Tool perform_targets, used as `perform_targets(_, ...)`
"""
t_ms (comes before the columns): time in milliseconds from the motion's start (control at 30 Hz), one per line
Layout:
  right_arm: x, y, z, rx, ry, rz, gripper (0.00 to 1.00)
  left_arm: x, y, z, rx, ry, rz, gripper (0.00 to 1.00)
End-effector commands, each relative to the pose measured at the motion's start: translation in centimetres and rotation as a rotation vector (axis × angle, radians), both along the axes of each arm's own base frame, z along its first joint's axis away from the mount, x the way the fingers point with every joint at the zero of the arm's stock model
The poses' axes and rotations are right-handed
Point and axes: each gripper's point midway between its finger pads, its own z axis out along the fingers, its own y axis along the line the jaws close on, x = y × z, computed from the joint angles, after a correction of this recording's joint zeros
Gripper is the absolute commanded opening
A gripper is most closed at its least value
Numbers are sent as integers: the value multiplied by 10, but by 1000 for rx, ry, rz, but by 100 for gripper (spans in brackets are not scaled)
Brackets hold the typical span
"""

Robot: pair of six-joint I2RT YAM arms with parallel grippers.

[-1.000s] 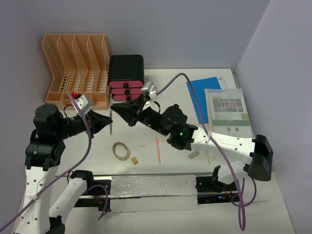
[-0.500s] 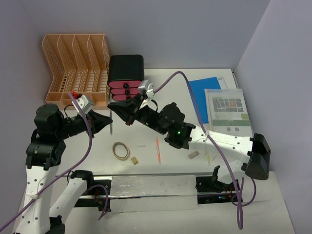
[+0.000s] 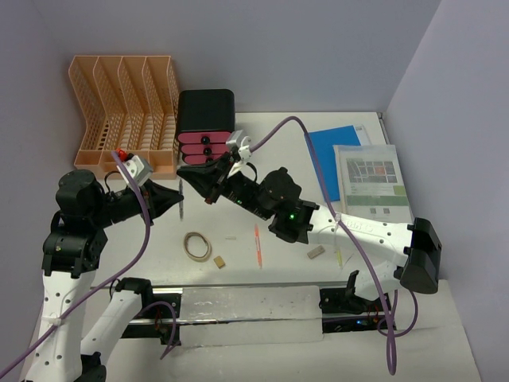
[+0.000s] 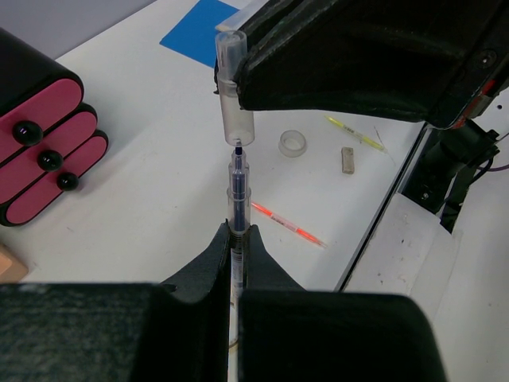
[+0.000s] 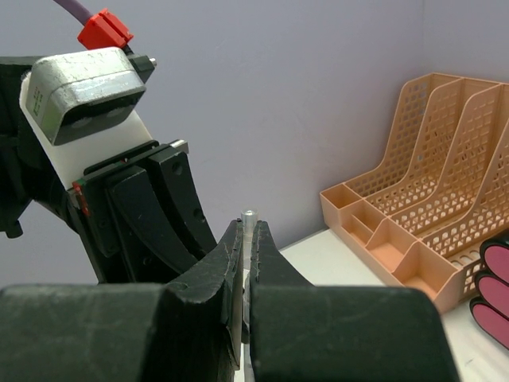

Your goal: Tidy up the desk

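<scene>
Recapping is seemingly being done: the pen (image 4: 237,187) being pinched by the left gripper (image 4: 237,239), its cap (image 4: 232,87) by the right gripper (image 5: 246,247); straight alignment being required.

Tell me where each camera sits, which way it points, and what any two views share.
Top external: above and behind, looking down on the desk; the left arm and right arm show.
Left wrist: behind the left end effector, shut on a pen; faces the drawer box.
Right wrist: behind the right end effector, shut on the cap; faces the file rack.
Shared: both wrist views show the cap.
</scene>
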Motion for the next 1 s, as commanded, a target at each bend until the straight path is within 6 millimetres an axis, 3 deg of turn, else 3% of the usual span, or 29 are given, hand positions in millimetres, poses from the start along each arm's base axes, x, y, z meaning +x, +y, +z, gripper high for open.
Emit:
perform_targets(0, -1, -2, 4, 23, -5, -11, 0, 1, 1, 13, -15, -40, 10, 0)
perform_targets(267, 1, -5, -3, 12, 4, -28, 0, 3, 2, 11, -10, -45, 20, 0)
perform_targets(600, -7, 8, -24, -10, 45, 44, 1, 14, 5, 16, -14, -67, 60, 0)
perform_targets(733, -8, 8, -33, -22, 58, 49, 13, 16, 6, 18, -16, -77, 70, 0)
perform_targets(767, -8, 8, -36, -24, 61, 51, 23, 16, 5, 19, -20, -78, 67, 0)
perform_targets(867, -8, 10, -39, -28, 67, 54, 37, 15, 4, 20, -23, -76, 59, 0)
perform_targets(967, -8, 13, -38, -30, 67, 58, 40, 14, 4, 17, -19, -70, 53, 0)
